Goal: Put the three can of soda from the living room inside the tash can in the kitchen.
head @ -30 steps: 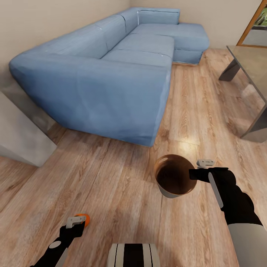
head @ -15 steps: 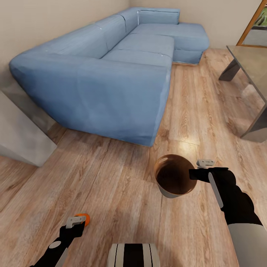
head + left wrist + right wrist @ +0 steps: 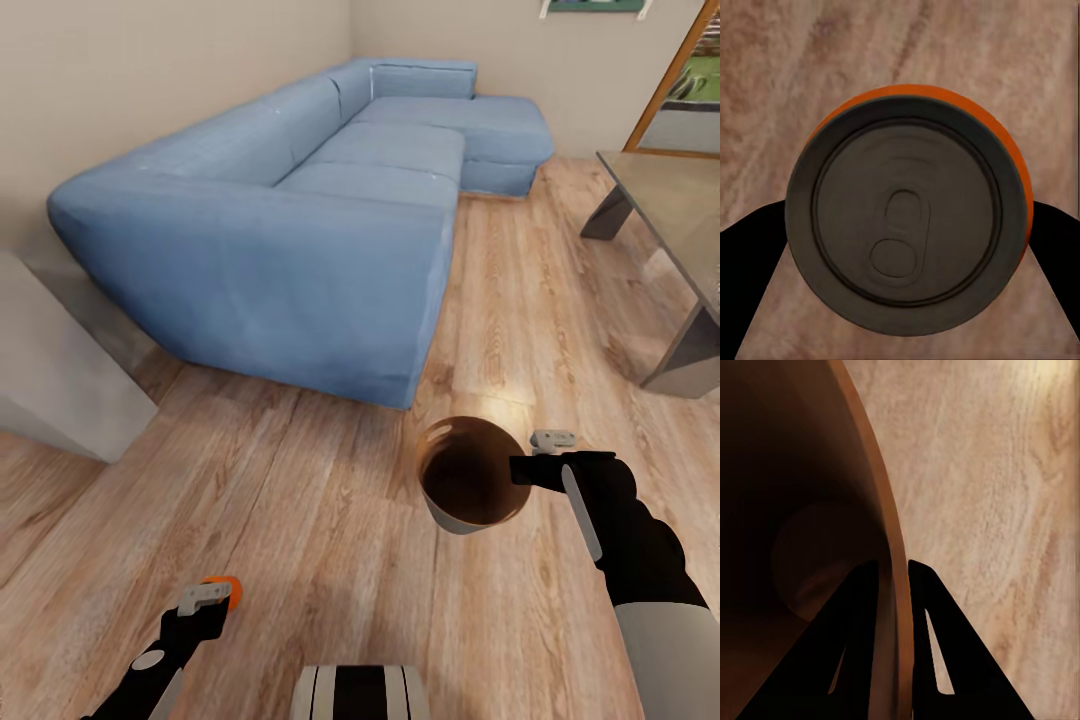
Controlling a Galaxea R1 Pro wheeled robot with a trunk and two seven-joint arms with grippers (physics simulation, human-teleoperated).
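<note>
Soda can and bin are both carried, above the wood floor (image 3: 300, 480) near the sofa's (image 3: 300, 240) front corner.

Left claw (image 3: 207, 597) is closed on an orange can (image 3: 907, 217); right claw (image 3: 891, 585) pinches the rim of the brown bin (image 3: 470, 480), one finger inside. I judge the can stays in the left claw next: keep moving, with can and bin held apart.

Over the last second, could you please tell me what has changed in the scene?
The robot itself moved, carrying the bin and can along, so the sofa and low table sit differently in frame. The right gripper still pinches the trash can rim; the left gripper still holds the orange can.
</note>
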